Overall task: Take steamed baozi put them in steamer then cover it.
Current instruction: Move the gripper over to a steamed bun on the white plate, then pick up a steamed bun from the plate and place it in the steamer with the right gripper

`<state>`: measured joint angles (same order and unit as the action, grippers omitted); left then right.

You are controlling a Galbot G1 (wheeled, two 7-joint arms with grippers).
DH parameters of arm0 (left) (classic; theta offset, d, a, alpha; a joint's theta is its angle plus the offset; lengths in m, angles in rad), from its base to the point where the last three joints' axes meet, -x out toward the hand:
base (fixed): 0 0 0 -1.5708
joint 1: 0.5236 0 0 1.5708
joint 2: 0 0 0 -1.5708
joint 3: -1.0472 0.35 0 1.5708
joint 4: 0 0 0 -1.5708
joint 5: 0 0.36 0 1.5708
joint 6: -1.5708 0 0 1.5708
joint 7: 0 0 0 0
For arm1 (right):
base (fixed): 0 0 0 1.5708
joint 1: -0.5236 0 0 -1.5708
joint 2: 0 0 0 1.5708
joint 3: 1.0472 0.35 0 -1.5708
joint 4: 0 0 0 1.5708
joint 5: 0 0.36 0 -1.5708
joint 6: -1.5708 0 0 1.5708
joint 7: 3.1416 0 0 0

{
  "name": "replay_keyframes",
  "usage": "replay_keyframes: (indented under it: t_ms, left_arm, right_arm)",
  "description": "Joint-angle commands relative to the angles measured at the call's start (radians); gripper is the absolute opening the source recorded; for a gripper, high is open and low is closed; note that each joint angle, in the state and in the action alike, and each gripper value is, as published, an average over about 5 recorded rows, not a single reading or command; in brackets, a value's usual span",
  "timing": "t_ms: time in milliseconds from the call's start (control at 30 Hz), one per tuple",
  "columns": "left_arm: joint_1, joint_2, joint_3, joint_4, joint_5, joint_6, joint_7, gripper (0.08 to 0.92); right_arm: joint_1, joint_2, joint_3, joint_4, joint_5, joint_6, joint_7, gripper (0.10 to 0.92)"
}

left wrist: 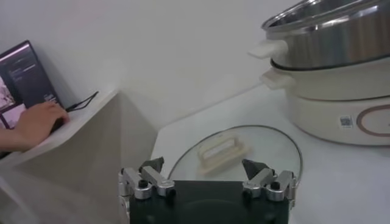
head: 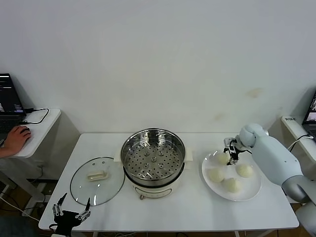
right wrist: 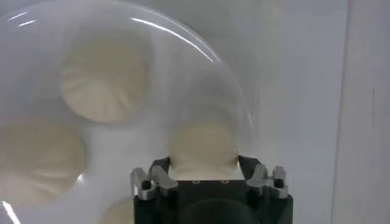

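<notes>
Right arm: smooth pale grey-white shell, rounded ball-shaped wrist joint, thicker forearm casing. Right gripper: black block body, two silver metal knuckles with dark screw heads, black fingers. Left gripper: the same build, black housing, silver brackets with round black fasteners, dark angular fingertips.
</notes>
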<state>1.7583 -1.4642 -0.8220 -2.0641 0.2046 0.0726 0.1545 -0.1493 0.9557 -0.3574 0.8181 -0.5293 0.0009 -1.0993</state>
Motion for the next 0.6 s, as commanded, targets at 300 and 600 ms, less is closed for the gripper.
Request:
replay_keyframes:
  t_ms: [300, 600]
  left_arm:
    - [-0.003, 0.002, 0.009, 0.005, 0.001, -0.001, -0.007, 0.823]
    - [-0.01, 0.005, 0.014, 0.003, 0.002, -0.002, -0.015, 0.823]
  right_arm:
    - [0.051, -0.056, -0.017, 0.07, 0.098, -0.006, -0.043, 0.577]
    - [0.216, -0.12, -0.113, 0.213, 0.262, -0.013, -0.116, 0.577]
